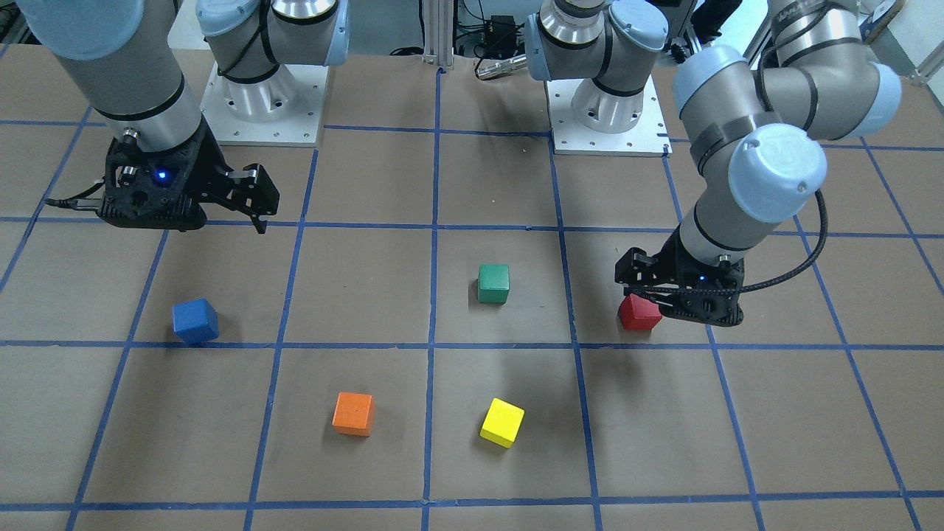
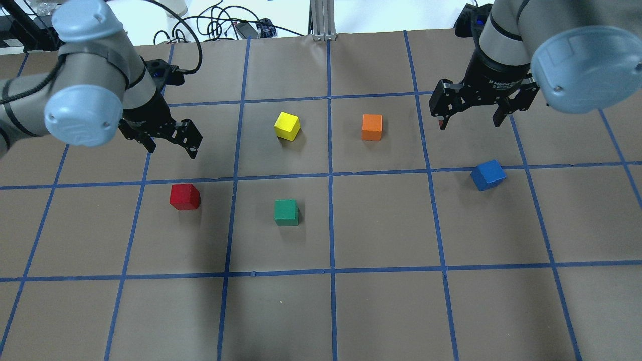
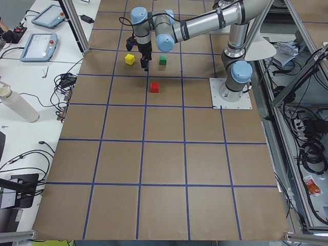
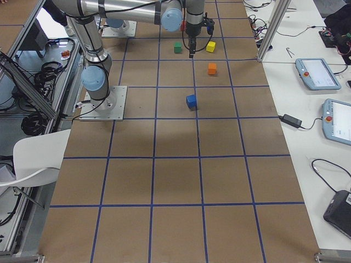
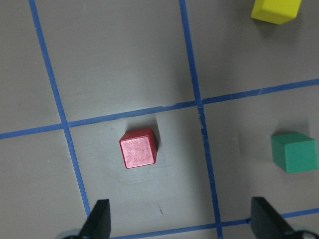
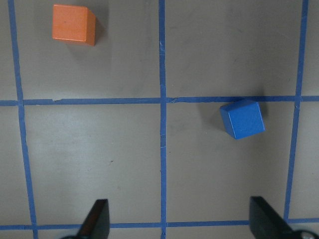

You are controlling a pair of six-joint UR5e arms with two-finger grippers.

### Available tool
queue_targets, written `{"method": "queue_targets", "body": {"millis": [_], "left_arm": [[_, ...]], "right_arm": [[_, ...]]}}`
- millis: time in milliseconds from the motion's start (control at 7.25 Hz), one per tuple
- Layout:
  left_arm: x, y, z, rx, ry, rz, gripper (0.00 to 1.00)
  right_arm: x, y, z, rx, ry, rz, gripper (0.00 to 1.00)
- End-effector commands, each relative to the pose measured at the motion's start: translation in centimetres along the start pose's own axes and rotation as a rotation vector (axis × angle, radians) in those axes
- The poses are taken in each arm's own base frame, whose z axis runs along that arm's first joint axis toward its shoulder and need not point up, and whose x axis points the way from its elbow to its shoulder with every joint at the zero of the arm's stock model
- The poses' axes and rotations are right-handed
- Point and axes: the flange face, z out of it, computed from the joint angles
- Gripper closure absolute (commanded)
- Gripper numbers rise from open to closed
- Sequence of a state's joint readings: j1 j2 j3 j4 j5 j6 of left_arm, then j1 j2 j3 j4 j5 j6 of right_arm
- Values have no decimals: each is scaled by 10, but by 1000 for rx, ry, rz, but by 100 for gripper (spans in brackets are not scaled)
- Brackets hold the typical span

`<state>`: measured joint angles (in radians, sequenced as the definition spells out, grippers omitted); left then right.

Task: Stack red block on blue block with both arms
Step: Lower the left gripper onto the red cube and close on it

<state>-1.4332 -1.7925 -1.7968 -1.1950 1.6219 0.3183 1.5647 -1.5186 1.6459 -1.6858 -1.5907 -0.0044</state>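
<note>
The red block [image 2: 184, 196] sits on the brown table on my left side. My left gripper [image 2: 171, 144] hovers above it, open and empty. In the left wrist view the red block [image 5: 138, 148] lies below, between the two fingertips [image 5: 99, 219] and left of centre. In the front view the left gripper [image 1: 649, 293] partly overlaps the red block [image 1: 639, 313]. The blue block [image 2: 487, 175] sits slightly rotated on my right side. My right gripper [image 2: 469, 120] hovers high over it, open and empty. The right wrist view shows the blue block [image 6: 242, 118] right of centre.
A green cube [image 2: 286, 212] lies right of the red block. A yellow cube [image 2: 287, 126] and an orange cube [image 2: 371, 127] lie mid-table, farther out. Blue tape lines grid the table [image 2: 381, 311]. The two arm bases [image 1: 258, 96] stand at the robot's edge.
</note>
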Motion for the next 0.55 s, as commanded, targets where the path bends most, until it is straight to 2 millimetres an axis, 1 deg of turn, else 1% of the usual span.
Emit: {"method": "queue_targets", "body": {"millis": [0, 138, 276, 414], "left_arm": [[-20, 16, 77, -21, 16, -11, 0], [-21, 13, 85, 17, -6, 25, 0], [-20, 13, 95, 1, 2, 8, 0], [-17, 19, 108, -22, 11, -27, 0]], "right_arm": [[0, 0, 1, -1, 0, 0, 0], [0, 0, 1, -3, 0, 1, 0], [0, 0, 1, -3, 0, 0, 0], [0, 1, 2, -5, 0, 0, 0]]}}
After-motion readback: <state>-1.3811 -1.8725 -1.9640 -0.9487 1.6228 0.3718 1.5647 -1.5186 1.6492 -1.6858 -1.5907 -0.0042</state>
